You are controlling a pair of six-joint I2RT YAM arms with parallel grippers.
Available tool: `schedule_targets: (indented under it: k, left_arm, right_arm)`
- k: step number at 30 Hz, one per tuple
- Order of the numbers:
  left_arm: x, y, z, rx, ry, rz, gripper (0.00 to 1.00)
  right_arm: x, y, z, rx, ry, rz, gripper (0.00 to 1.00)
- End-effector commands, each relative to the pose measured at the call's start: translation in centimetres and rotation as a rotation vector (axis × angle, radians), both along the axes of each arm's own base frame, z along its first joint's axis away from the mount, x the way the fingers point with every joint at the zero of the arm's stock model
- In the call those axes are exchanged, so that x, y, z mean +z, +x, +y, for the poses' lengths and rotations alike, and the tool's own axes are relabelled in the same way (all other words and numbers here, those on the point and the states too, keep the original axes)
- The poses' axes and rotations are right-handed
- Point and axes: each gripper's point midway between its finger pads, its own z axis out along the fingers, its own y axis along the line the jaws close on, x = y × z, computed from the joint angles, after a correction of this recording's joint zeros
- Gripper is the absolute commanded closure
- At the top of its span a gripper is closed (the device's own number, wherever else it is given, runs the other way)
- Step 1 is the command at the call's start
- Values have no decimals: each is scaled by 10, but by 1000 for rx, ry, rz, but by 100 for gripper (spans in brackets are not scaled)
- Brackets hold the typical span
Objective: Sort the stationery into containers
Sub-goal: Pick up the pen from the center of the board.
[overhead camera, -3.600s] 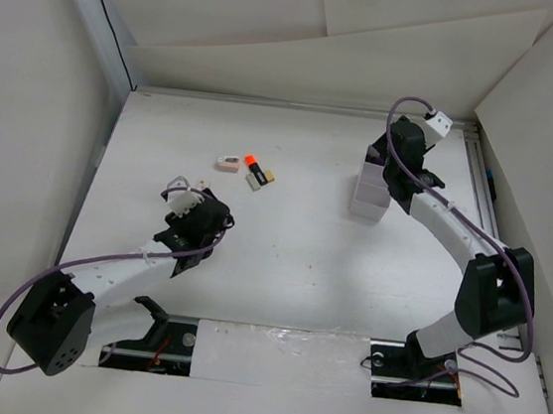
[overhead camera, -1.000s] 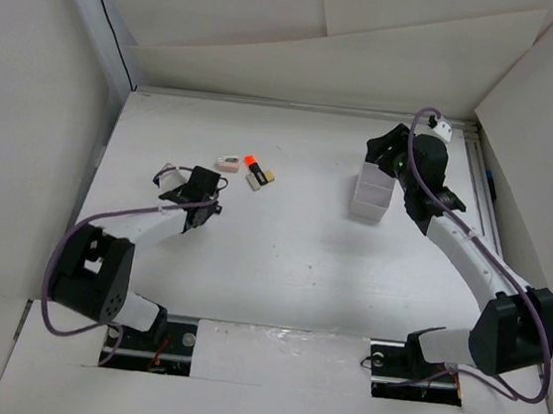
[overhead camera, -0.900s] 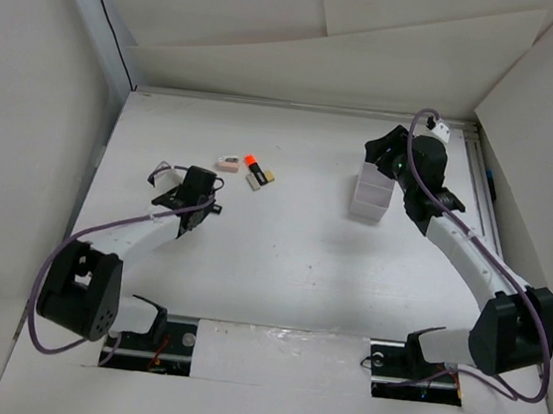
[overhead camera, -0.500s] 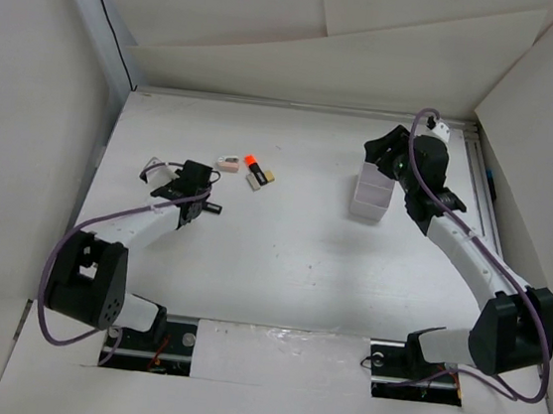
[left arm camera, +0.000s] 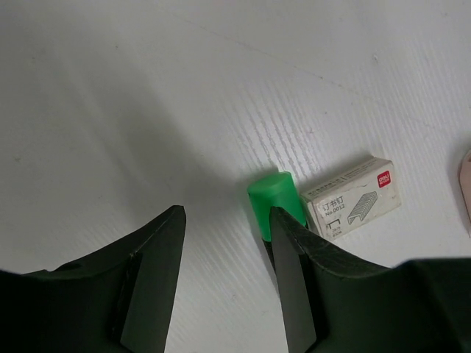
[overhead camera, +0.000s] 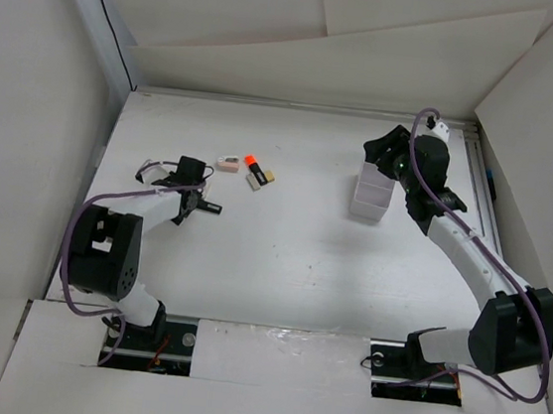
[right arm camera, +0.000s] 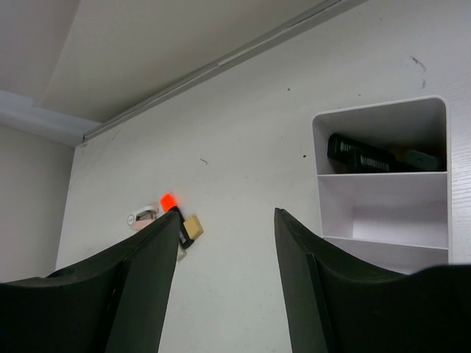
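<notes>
My left gripper (overhead camera: 196, 198) (left arm camera: 227, 213) is open low over the table with nothing between its fingers. A black marker with a green cap (left arm camera: 275, 200) lies just outside its right finger, partly hidden by it and touching a small white staple box (left arm camera: 355, 198). From above they show only as a small dark item (overhead camera: 211, 207). Farther back lie an orange-ended marker (overhead camera: 253, 169) (right arm camera: 168, 201), a pink block (overhead camera: 227, 162) and a beige block (overhead camera: 268, 176) (right arm camera: 193, 226). My right gripper (overhead camera: 378, 155) (right arm camera: 227, 215) hangs open and empty above the white container (overhead camera: 368, 200) (right arm camera: 383, 220), whose far compartment holds a black marker (right arm camera: 372, 157).
White walls enclose the table on the left, back and right. A metal rail (overhead camera: 480, 195) runs along the right edge beside the container. The right arm's links (overhead camera: 462, 243) stretch across the right side of the table.
My left gripper has gone from shut to open, its arm folding back to the left. The small dark item now lies on the table beside its fingers. The right arm has shifted to the right and towards the front.
</notes>
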Motion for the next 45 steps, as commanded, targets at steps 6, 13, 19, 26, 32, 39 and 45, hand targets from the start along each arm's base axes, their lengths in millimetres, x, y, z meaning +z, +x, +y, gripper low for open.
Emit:
schedule_targets:
  k: [6, 13, 19, 26, 32, 39, 45]
  left_arm:
    - [14, 26, -11, -38, -35, -75, 54]
    - [2, 34, -10, -48, -8, -14, 55]
    - [-9, 33, -12, -53, -11, 18, 68]
    - [-14, 30, -15, -78, -21, 20, 84]
    - [-13, 15, -26, -137, -41, -13, 99]
    - [7, 8, -42, -220, -74, -113, 100]
    - [29, 7, -54, -320, -107, -228, 100]
  right_arm:
    - [19, 2, 3, 16, 27, -62, 40]
    - [15, 4, 3, 15, 25, -53, 40]
    - [15, 4, 2, 7, 22, -53, 40]
    - [15, 4, 2, 7, 22, -53, 40]
    - [19, -2, 15, 56, 32, -60, 32]
    - [19, -20, 46, 148, 26, -48, 22]
    - [22, -52, 99, 326, 54, -39, 18]
